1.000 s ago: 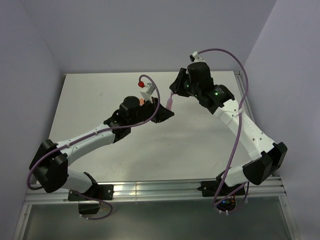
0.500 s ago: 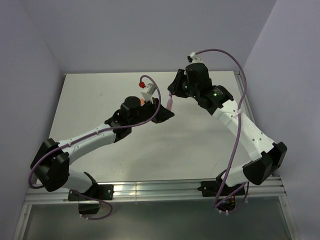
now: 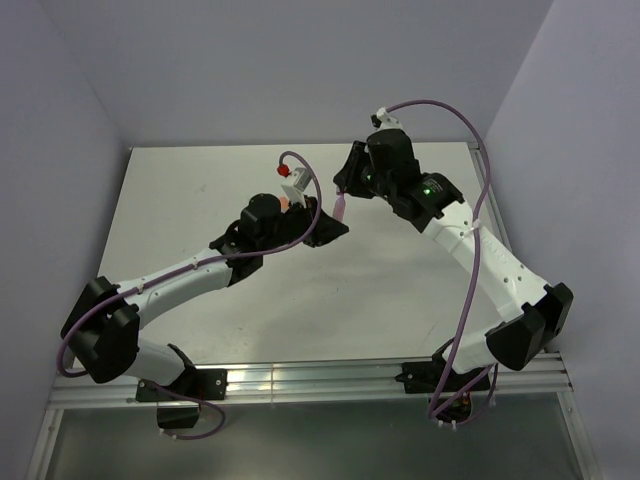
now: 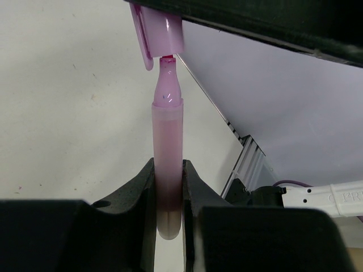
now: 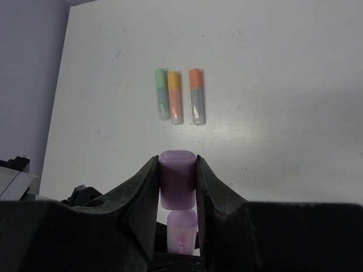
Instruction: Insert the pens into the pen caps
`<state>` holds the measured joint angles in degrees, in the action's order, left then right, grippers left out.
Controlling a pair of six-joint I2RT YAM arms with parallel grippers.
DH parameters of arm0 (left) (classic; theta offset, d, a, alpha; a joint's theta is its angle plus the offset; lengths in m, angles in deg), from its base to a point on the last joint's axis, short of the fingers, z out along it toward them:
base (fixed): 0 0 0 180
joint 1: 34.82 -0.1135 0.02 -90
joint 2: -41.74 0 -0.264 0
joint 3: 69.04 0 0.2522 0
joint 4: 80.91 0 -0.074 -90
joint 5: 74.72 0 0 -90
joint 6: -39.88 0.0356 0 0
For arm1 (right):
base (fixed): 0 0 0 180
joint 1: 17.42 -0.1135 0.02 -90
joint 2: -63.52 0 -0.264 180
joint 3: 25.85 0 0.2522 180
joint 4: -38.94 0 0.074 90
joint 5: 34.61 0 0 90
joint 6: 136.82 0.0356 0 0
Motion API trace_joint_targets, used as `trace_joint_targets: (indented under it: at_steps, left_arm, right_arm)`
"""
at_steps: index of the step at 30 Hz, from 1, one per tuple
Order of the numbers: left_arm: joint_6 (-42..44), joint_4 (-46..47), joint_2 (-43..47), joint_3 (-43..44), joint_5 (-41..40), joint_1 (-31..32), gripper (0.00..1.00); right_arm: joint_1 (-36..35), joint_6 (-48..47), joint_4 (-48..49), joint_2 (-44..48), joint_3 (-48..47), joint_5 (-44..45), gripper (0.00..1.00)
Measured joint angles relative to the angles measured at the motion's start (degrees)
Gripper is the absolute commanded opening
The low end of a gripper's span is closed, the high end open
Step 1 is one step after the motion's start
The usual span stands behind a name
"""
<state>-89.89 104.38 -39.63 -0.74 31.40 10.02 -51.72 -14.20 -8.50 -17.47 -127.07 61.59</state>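
Hold the left gripper (image 4: 168, 170), clamped shut on the pink-purple pen (image 4: 167, 130) at lower centre of its wrist view, square to the purple cap (image 4: 161, 28) at upper left, pinched in the partly closed right gripper (image 5: 177, 170), to avoid an off-axis push jamming the tip on the cap rim or skewing the pen.

Lab test cell: white table (image 3: 180, 210), plain walls (image 3: 300, 60).
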Motion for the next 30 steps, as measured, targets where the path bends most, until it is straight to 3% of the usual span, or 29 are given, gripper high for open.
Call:
trace_joint_targets:
  at_steps: [12,30]
  left_arm:
    - [-1.0,1.3,0.0,-1.3,0.3,-1.0,0.0]
    - [-4.5,2.8,4.6,-4.2,4.7,-4.7,0.0]
  right_arm:
    - [-2.9,-1.0,0.3,0.0,1.8,3.2,0.0]
    - [-10.4,-1.6,8.5,2.1,6.1,13.4,0.0]
